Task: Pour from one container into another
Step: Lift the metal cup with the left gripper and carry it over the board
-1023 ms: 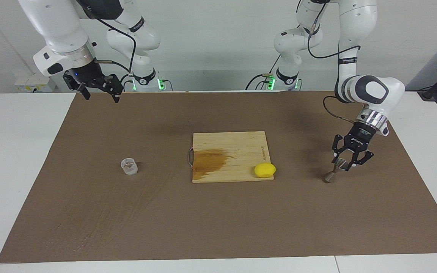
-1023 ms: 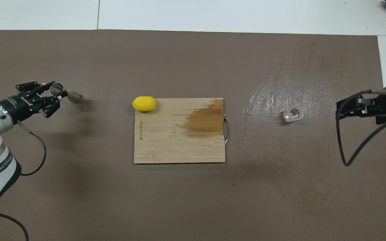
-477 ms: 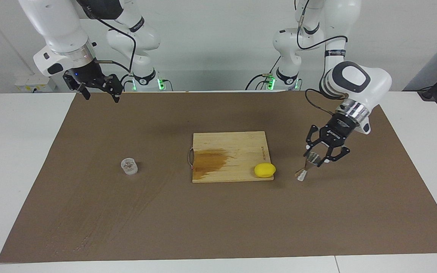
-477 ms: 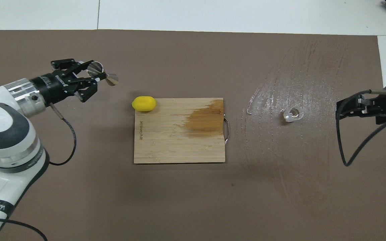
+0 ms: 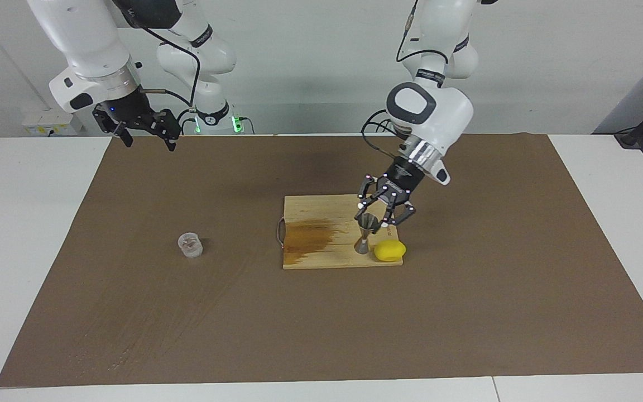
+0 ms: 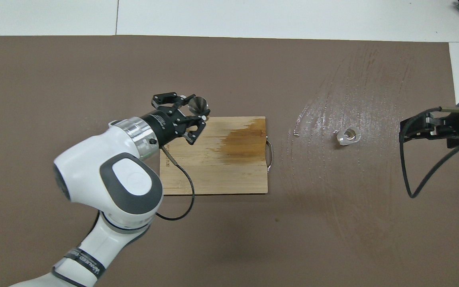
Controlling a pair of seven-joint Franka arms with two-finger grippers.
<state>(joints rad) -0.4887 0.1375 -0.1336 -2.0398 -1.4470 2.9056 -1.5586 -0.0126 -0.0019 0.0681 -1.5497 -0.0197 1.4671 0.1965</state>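
Your left gripper (image 5: 376, 219) is clamped on the upper cone of the small silvery steel hourglass jigger (image 5: 364, 233), holding it roughly upright over the pale wooden cutting board (image 5: 332, 207), with its lower cone well above the wood. Just beside it, toward the left arm's end of the board, lies the yellow lemon (image 5: 389, 250).

Treat the jigger as light, rigid and slick: polished cones give the fingers little to bite on, so it may twist or slip in a rim hold. The narrow waist looks like the surer place to take it.

The small clear glass cup (image 5: 190, 244) stands well apart on the brown mat (image 5: 132, 312), toward the right arm's end. Expect it to be heavier at the base, smooth and breakable; grip it across its straight wall, gently. Your right gripper (image 5: 143, 129), fingers spread and empty, waits above the mat's edge by its base.
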